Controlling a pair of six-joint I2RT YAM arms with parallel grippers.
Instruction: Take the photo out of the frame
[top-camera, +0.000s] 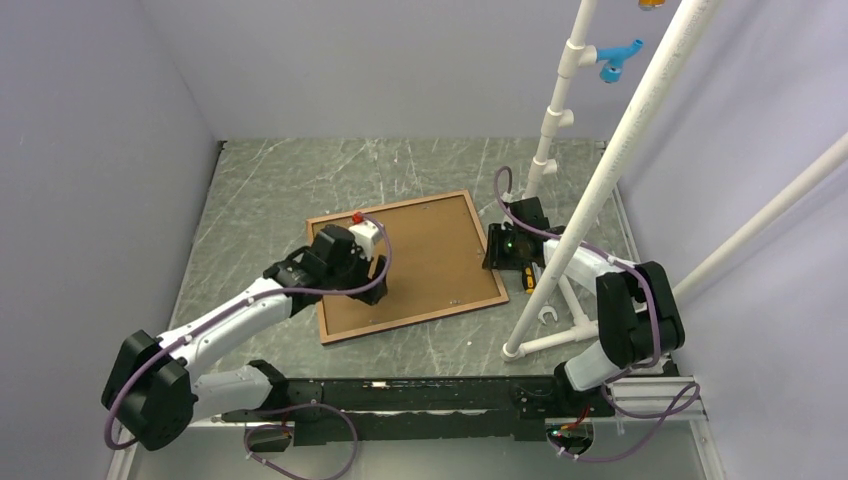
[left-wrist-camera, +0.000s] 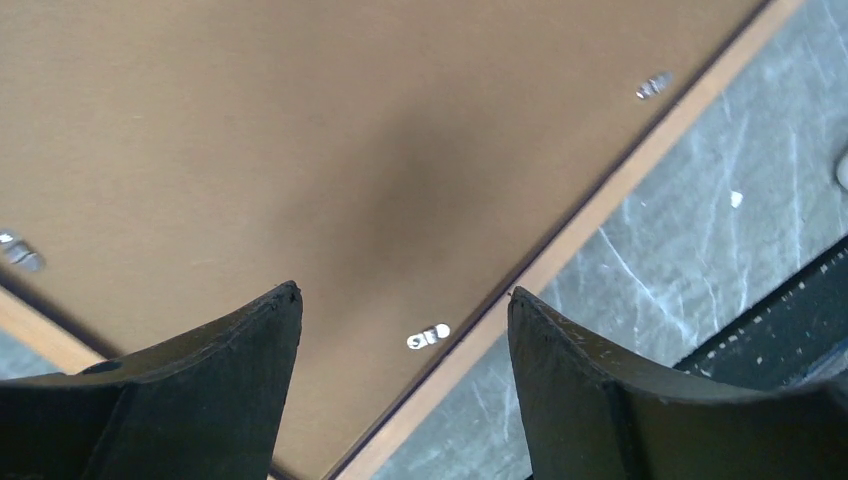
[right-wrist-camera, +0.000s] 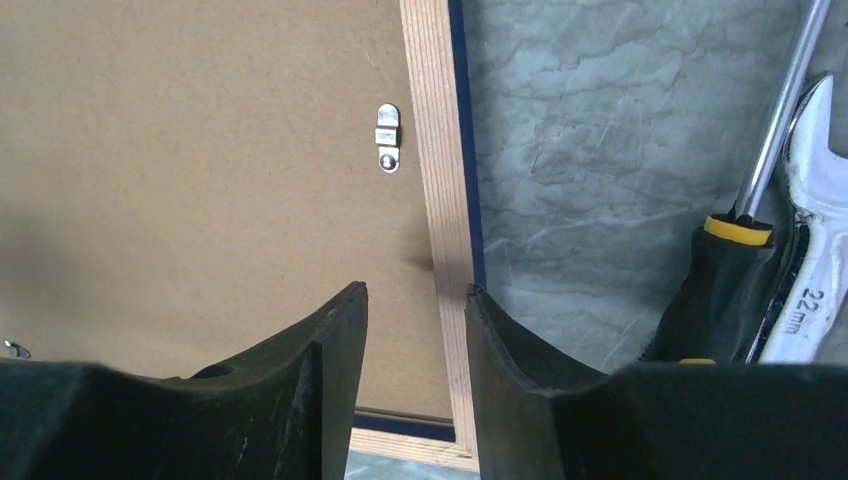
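Observation:
The frame lies face down on the grey table, its light wooden rim edged in navy. The photo's brown back fills it, and the printed side is hidden. Small metal clips sit along the rim. My left gripper hovers open over the frame's near left part, and between its tips I see a clip and the rim. My right gripper is at the frame's right edge. Its jaws stand narrowly open above the rim, holding nothing.
A black and yellow screwdriver and a white 22 mm wrench lie just right of the frame. A white PVC pipe stand rises at the right, over the right arm. Pale walls enclose the table.

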